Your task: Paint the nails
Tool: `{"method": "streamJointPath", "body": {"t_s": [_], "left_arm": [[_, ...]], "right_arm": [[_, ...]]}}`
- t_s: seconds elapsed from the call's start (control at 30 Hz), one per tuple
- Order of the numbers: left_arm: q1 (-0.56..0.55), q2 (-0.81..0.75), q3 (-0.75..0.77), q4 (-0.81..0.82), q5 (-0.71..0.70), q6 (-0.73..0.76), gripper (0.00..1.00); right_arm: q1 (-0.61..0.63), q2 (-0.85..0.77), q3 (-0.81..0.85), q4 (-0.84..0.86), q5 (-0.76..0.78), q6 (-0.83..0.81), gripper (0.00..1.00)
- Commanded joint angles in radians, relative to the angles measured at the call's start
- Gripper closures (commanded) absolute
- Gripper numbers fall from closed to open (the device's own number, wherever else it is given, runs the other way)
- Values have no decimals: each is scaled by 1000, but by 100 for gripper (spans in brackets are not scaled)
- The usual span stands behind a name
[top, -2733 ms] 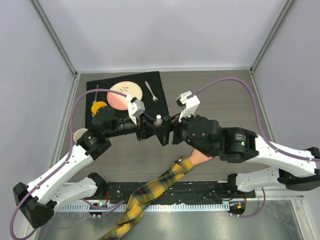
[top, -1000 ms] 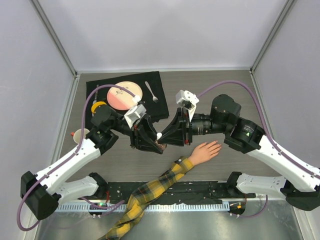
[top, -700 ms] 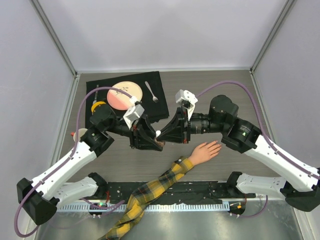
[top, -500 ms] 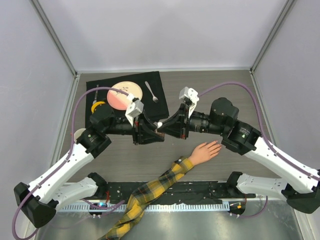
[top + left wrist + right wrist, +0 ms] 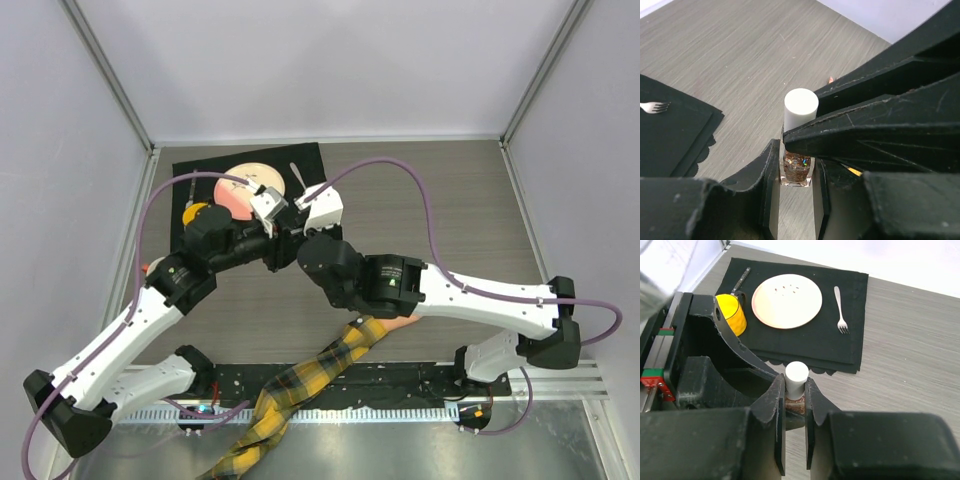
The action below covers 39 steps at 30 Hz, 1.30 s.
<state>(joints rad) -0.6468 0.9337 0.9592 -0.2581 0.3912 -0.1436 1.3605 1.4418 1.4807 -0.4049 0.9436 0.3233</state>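
From above, the mannequin hand (image 5: 403, 320) lies on the counter (image 5: 450, 210), mostly under the right arm (image 5: 470, 295), its nails hidden. Left wrist: left jaws clamped on a polish bottle (image 5: 796, 169). Right wrist: right jaws grip its white cap (image 5: 796, 377).

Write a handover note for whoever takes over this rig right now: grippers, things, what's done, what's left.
Left gripper: jaws shut on the glass body of the glitter nail polish bottle, bottle upright.
Right gripper: jaws shut on the white cap, apparently not yet off.
Mannequin hand: mostly hidden beneath the right arm, plaid sleeve showing; nails not visible.
Done: both grips set.
Left: unscrew the cap, paint the nails.
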Motion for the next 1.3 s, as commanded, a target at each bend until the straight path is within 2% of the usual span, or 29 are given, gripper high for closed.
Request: {"method": "streamJointPath", "body": {"t_s": [0.0,0.03,0.1,0.13,0.2,0.23,0.27,0.33,0.37,0.4,0.43,0.47,0.53,0.6,0.7,0.9,1.27], "left_arm": [[18,-7,7,214,-89,10,100],[18,-13,6,209,-48,21,100],[18,-25,7,200,73,56,100],[18,-33,-3,207,93,56,100],[18,-41,-10,215,173,58,100],[18,-38,-7,218,204,53,100],[18,-33,-4,221,237,46,100],[19,-10,9,235,371,10,100],[22,-1,10,255,427,-10,100],[24,7,12,299,481,-66,100],[24,34,9,333,596,-101,100],[24,43,6,376,647,-144,100],[24,80,-10,526,768,-287,100],[24,100,-29,673,808,-370,100],[22,129,-34,758,854,-470,100],[21,143,-37,792,877,-516,100],[7,139,-40,777,894,-513,100]], "right_arm": [[72,-43,4,-52,-175,31,86],[60,-58,4,-54,-205,23,73],[55,-121,1,-52,-256,-13,63],[57,-147,-6,-43,-306,-26,53],[29,-225,-34,-25,-403,-66,45],[13,-250,-46,-19,-533,-73,43],[-53,-279,-63,-9,-628,-81,39],[-137,-359,-131,27,-782,-87,37],[-184,-382,-154,41,-975,-86,35],[-275,-397,-186,54,-1046,-78,34],[-309,-418,-192,66,-1121,-70,34],[-337,-425,-197,64,-1213,-72,34],[-380,-440,-198,67,-1255,-73,33],[-393,-448,-195,66,-1307,-82,33],[-411,-452,-191,74,-1376,-87,34],[-434,-426,-181,86,-1436,-82,44],[-474,-400,-166,124,-1465,-58,50]]}}
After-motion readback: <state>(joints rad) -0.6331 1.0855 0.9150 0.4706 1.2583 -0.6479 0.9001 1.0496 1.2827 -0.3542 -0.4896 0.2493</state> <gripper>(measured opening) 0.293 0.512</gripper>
